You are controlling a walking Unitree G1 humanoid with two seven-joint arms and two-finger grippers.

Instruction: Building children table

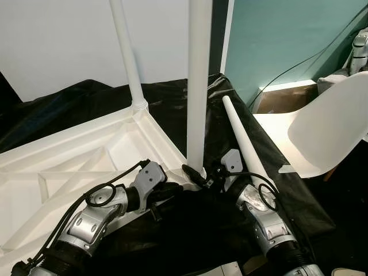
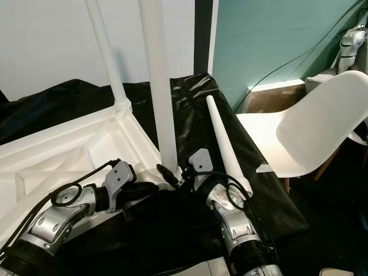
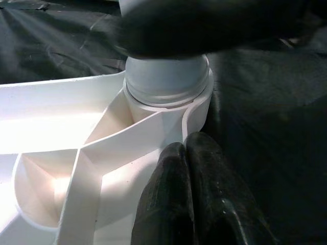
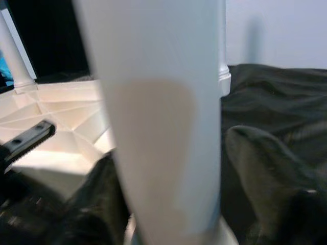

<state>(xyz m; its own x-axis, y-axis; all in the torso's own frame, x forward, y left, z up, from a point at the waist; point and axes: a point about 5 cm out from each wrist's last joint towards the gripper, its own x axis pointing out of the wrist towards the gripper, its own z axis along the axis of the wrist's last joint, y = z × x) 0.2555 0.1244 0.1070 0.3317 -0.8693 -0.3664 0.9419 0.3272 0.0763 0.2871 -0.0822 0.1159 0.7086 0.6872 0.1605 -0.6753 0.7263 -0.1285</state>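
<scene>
Upturned white tabletop [image 1: 69,155] on black sheet [image 1: 172,103], right gripper [image 1: 202,172] fingers straddling upright leg [image 1: 198,80] (grasp unconfirmed), left gripper [image 1: 172,188] clenched at socket [image 3: 168,102], spare leg [image 1: 244,141] alongside.

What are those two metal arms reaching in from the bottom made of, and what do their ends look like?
Both are silver, smooth, rounded metal segments with black corrugated sleeves lower down and looped black cables. Each wrist carries a grey angular block. The left gripper and right gripper end in long glossy black fingers.
</scene>
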